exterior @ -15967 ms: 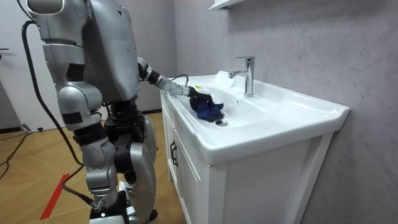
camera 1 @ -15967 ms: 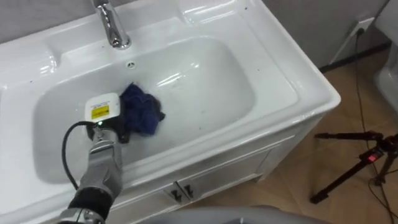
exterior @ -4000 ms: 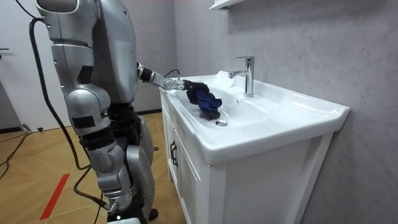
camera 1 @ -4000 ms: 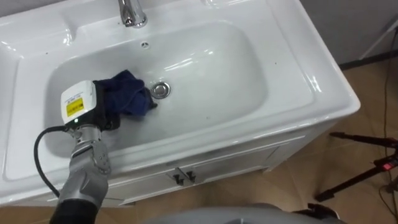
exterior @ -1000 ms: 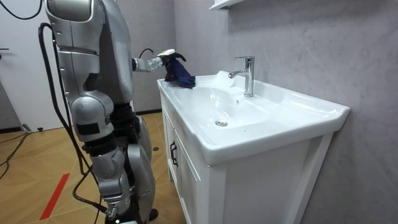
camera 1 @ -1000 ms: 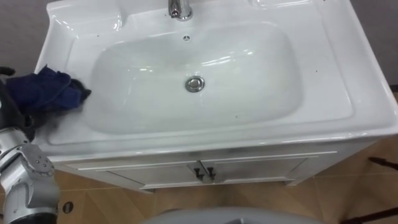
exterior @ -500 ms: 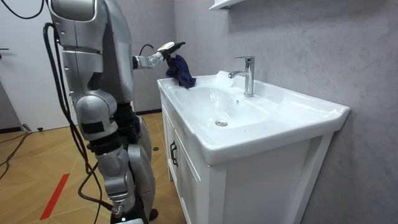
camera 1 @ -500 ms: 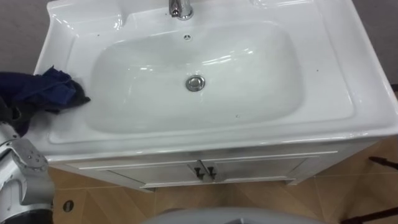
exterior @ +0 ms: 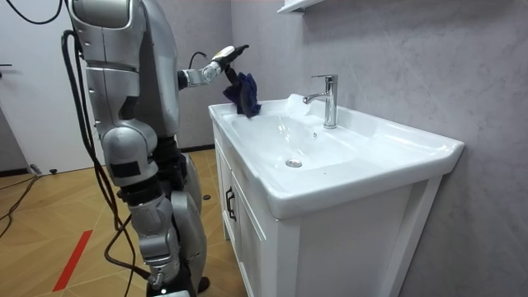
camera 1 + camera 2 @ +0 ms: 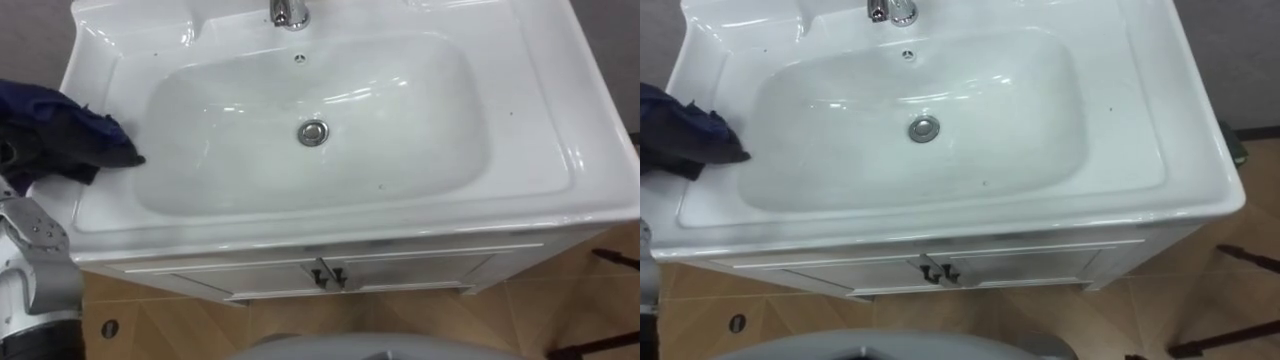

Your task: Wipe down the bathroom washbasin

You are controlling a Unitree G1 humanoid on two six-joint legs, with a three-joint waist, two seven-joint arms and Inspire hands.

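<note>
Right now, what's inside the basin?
Just the drain and a few dark specks in the basin. The blue cloth hangs from the left hand over the left rim, hiding that edge.

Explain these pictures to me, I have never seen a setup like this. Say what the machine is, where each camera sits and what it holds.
This is a humanoid robot standing at a white basin set on a cabinet. Two pictures come from the twin cameras in its head, looking down at the work. The third comes from a camera standing in the room. Its left hand grips a dark blue cloth, which hangs from it by the basin's left end. In the bowl you see the drain, and the tap stands behind it.
</note>
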